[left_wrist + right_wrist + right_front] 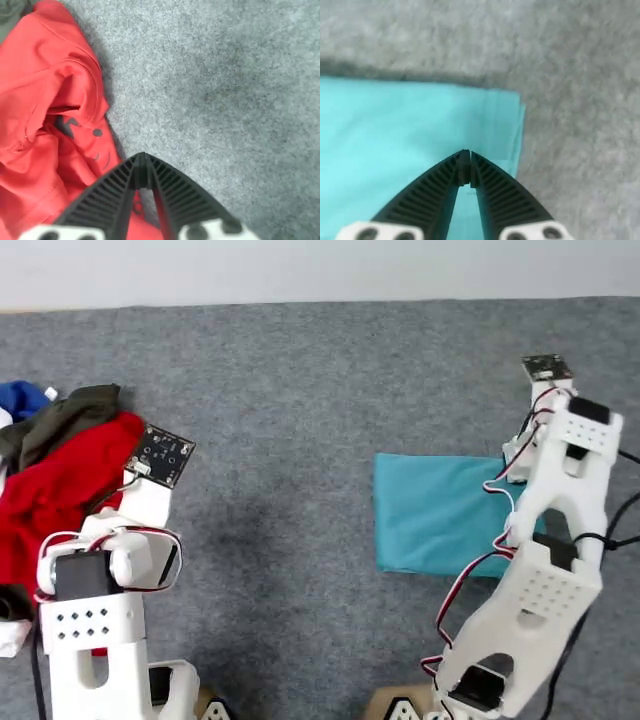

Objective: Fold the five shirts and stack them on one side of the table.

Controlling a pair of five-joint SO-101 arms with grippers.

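High view gives it plainly: one teal shirt (430, 515) lies folded flat on the right of the grey worktop (300, 390), and the others sit heaped at the left edge. See the red shirt (60, 490) on top?

Yes, with a dark olive shirt (60, 418) just behind it and a bit of a blue shirt (20, 398) past that. What are the tools doing?

Both are pressed together, with nothing pinched that I can see. The left tool (144, 167) hangs over the red shirt's edge, where cloth meets worktop. The right tool (465, 165) hangs over the teal shirt, close to a folded corner.

How would the red one handle, do you think?

Light, soft and limp, I'd say. It'll sag and drag rather than slide. I'd pinch a single layer at a shoulder or the hem, not a bunched handful.

Anything in the way?

The olive shirt touches it, so a pull may drag that along. The left arm (95, 625) overlaps the heap from above, too. I'd spread it on the grey stretch between the heap and the teal shirt.
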